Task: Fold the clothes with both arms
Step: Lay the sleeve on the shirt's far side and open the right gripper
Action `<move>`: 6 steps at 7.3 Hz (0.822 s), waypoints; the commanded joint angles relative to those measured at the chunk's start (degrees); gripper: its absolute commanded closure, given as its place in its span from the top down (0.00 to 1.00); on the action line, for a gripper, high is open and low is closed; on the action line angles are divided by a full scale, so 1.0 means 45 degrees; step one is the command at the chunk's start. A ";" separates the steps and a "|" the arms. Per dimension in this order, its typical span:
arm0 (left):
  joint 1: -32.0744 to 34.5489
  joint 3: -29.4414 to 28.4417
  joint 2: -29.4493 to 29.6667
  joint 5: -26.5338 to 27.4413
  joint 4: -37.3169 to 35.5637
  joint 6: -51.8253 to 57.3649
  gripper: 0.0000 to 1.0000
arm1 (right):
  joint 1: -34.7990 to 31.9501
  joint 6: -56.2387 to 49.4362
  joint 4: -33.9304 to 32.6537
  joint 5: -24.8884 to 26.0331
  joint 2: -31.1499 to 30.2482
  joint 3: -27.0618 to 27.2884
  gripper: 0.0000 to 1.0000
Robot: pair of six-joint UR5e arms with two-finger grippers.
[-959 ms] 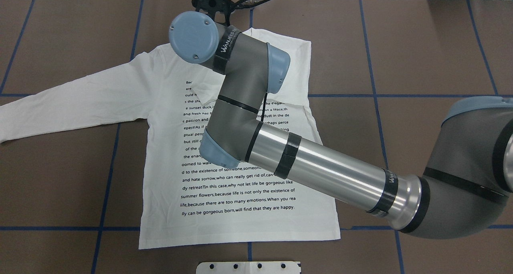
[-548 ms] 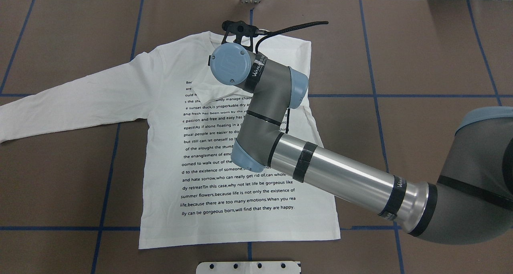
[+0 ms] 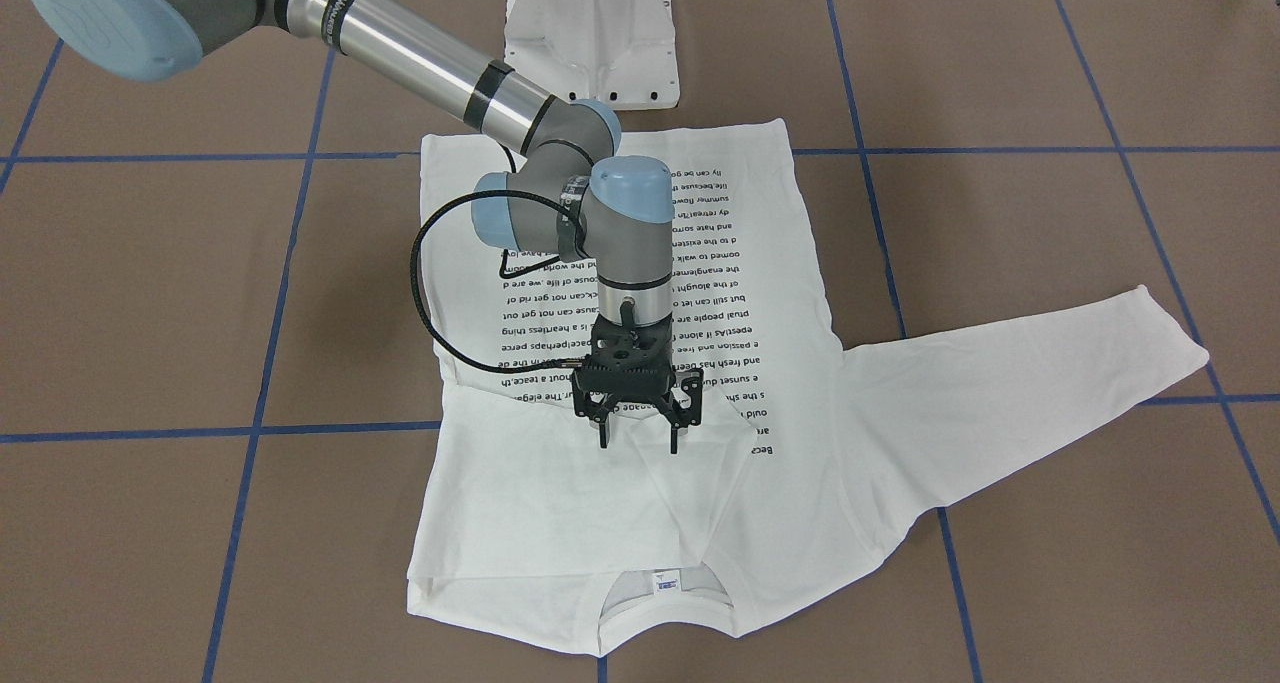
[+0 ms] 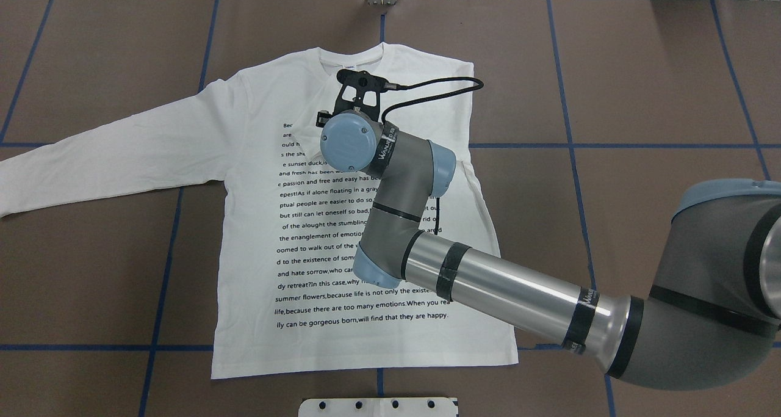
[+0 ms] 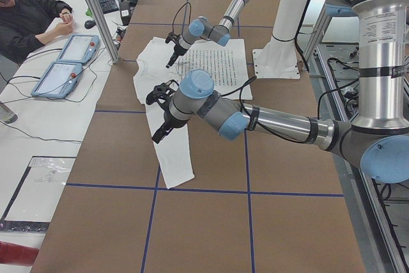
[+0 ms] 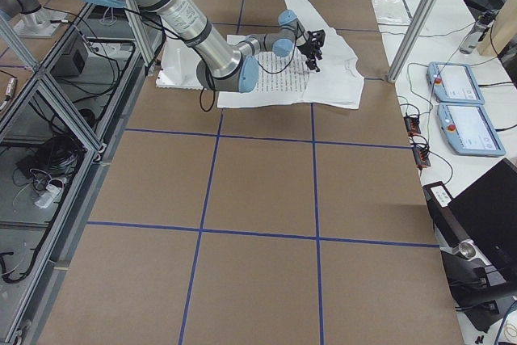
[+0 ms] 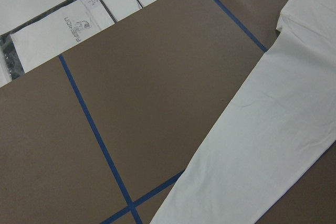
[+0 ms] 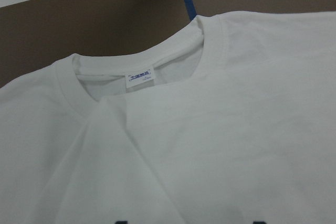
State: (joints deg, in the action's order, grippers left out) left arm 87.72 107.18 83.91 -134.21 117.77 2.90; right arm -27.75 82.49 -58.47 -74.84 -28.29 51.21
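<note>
The white long-sleeved T-shirt point(image 4: 341, 325) lies flat on the brown table, text side up, collar at the far edge. Its right sleeve is folded in over the chest point(image 3: 560, 493). Its left sleeve point(image 4: 110, 154) lies stretched out sideways and also shows in the left wrist view point(image 7: 262, 145). My right gripper point(image 3: 639, 443) is open and empty, pointing down just above the upper chest. The right wrist view shows the neckline label point(image 8: 139, 76). My left gripper point(image 5: 156, 135) shows only in the exterior left view, above the sleeve; I cannot tell whether it is open or shut.
The white pedestal base point(image 3: 590, 33) stands at the robot's edge by the shirt hem. Blue tape lines cross the table. An operator point(image 5: 32, 17) sits beyond the far side with teach pendants point(image 5: 64, 62). A frame post point(image 5: 96, 11) stands there too.
My right wrist and gripper have come down and now stand over the upper chest. The shirt lies as before.
</note>
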 commanded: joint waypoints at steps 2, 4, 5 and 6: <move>0.0019 -0.0008 -0.0052 0.0000 0.0000 0.0000 1.00 | 0.0132 0.0048 0.0006 0.0128 0.0153 -0.0304 0.53; 0.0019 -0.0008 -0.0053 0.0000 0.0000 0.0019 1.00 | 0.0133 0.0028 -0.0053 0.0148 0.0153 -0.0305 0.29; 0.0019 -0.0008 -0.0053 0.0000 0.0000 0.0019 1.00 | 0.0133 -0.0011 -0.0130 0.0148 0.0173 -0.0305 0.00; 0.0019 -0.0008 -0.0072 0.0000 0.0000 0.0019 1.00 | 0.0133 -0.0108 -0.0209 0.0128 0.0173 -0.0305 0.00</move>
State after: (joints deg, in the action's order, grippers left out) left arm 87.80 107.14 83.65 -134.21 117.77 2.98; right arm -27.16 82.41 -59.01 -74.20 -27.54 49.85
